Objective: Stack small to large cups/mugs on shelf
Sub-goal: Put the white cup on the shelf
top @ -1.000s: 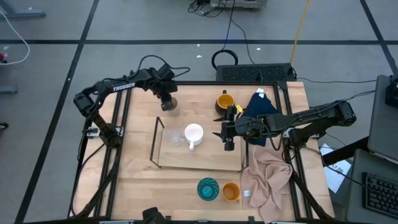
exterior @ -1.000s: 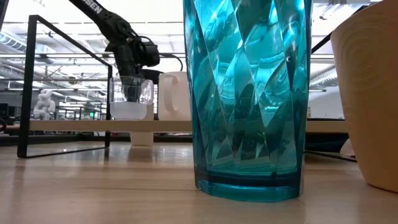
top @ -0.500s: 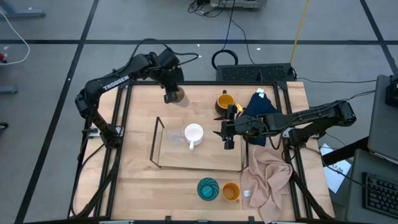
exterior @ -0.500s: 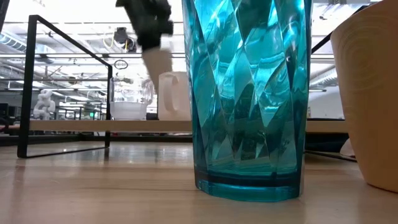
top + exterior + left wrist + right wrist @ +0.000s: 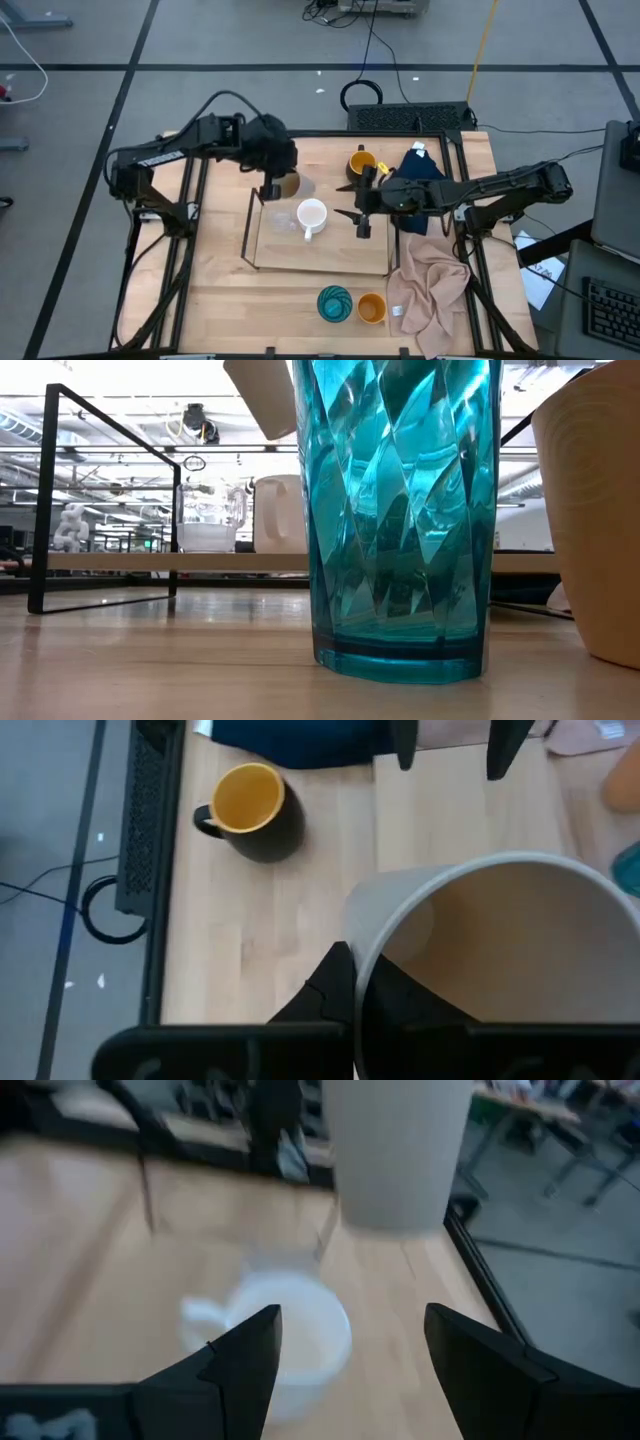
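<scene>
Carrying the beige-grey cup [image 5: 290, 184] clamped by its rim, the left gripper [image 5: 271, 187] is hovering just behind the shelf [image 5: 330, 262], while the right gripper [image 5: 362, 212], fingers apart, is starting to move beside the white handled mug [image 5: 312, 214].

Left end effector [image 5: 272, 187] clamped, raised; right end effector [image 5: 362, 222] spread, starting to move

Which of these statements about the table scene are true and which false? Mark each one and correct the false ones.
1. The left gripper holds the beige-grey cup in the air. True.
2. The white handled mug stands on the shelf. True.
3. The teal patterned cup is on the shelf. False: it stands on the tabletop near the front edge, beside the small orange cup.
4. The right gripper grips the dark mug with yellow inside. False: it is open and empty; that mug stands apart on the tabletop.
5. The clear glass sits beside the white mug. True.
</scene>
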